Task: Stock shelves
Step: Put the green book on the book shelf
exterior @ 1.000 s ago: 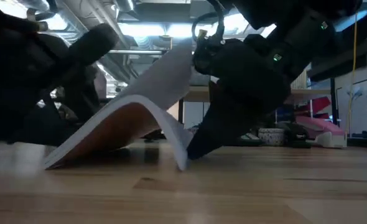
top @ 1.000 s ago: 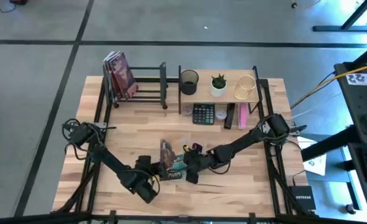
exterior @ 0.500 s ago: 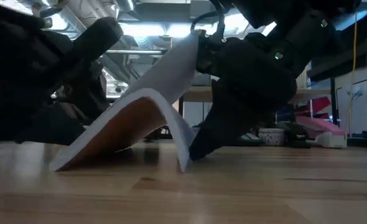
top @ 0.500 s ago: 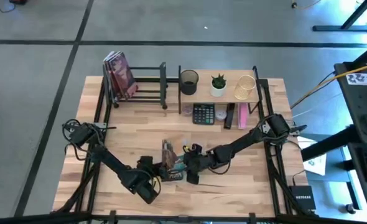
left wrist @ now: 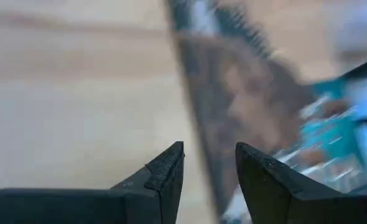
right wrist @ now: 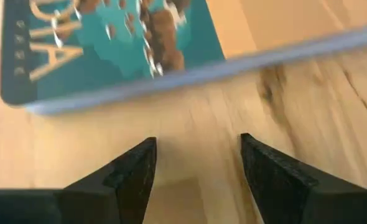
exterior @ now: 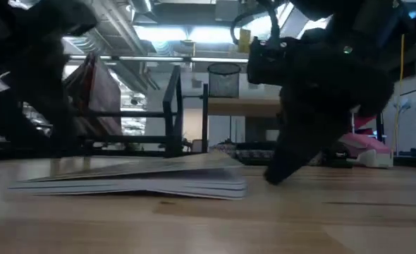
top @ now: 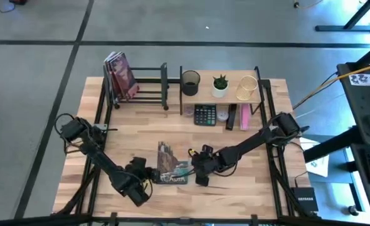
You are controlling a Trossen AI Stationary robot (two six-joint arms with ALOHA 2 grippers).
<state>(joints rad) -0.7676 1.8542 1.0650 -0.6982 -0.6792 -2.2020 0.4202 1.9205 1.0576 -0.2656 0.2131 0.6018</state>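
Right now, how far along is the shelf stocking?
Done: a red book stands in the black book rack; the wood shelf holds a mesh cup and a plant. In hand: nothing; the teal book lies flat between the open left gripper and right gripper. Left: gripping and shelving it.

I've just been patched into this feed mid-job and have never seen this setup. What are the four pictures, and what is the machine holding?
Two dark robot arms work at a wooden table. One picture looks down from overhead, one looks level across the tabletop, and two come from cameras on the arms' wrists.

A thin teal-covered book lies flat near the front. The left gripper and right gripper flank it, both open, holding nothing.

At the back stand a black metal-bar book rack with reddish books leaning at one end, and a light-wood board shelf carrying a black mesh cup, a small potted plant and a gold wire holder. A black calculator lies below it.
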